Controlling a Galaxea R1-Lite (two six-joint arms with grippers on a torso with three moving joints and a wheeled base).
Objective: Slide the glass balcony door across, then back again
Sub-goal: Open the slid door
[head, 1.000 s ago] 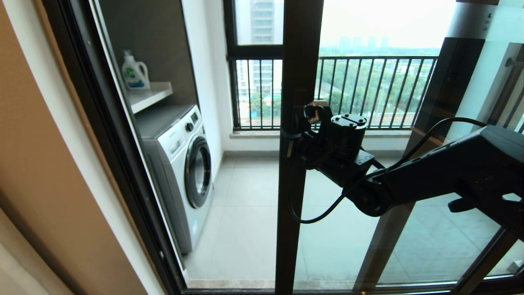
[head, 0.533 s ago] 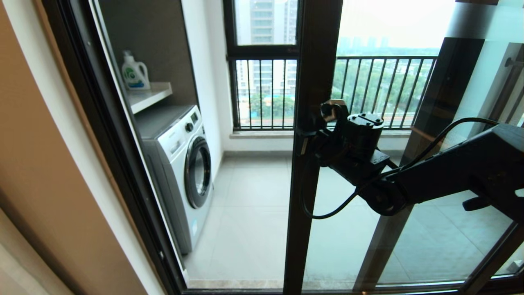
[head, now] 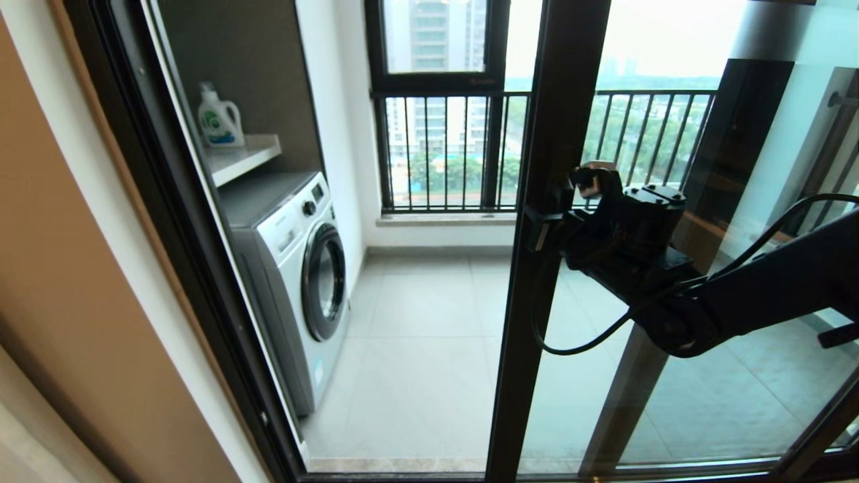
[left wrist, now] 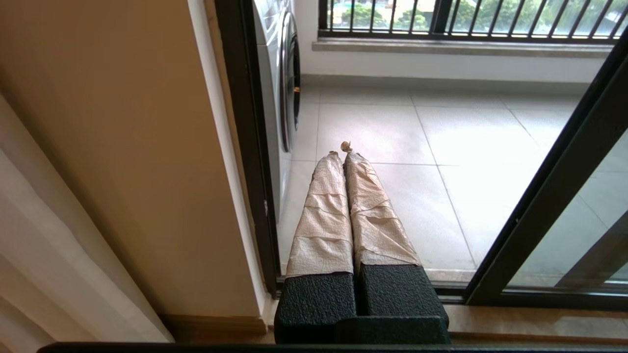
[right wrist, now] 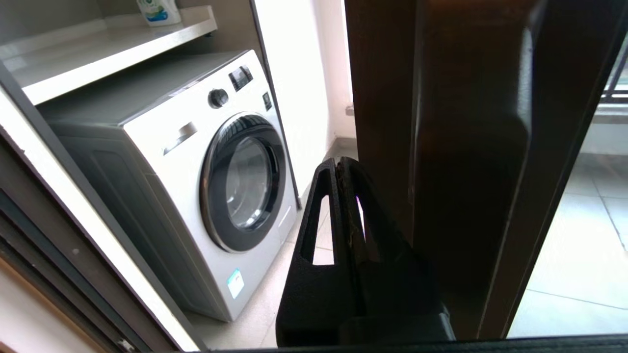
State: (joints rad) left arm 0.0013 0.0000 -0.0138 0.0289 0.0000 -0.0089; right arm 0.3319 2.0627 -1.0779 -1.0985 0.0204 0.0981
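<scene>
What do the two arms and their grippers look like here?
The right arm is matt black with a looping black cable; the right gripper has black fingers with cut-out slots. The left gripper has textured black bases and fingers wrapped in wrinkled beige tape.

White washing machine (head: pixel 295 268) under a shelf (head: pixel 241 157) — detergent bottle (head: pixel 219 119) on top.
</scene>
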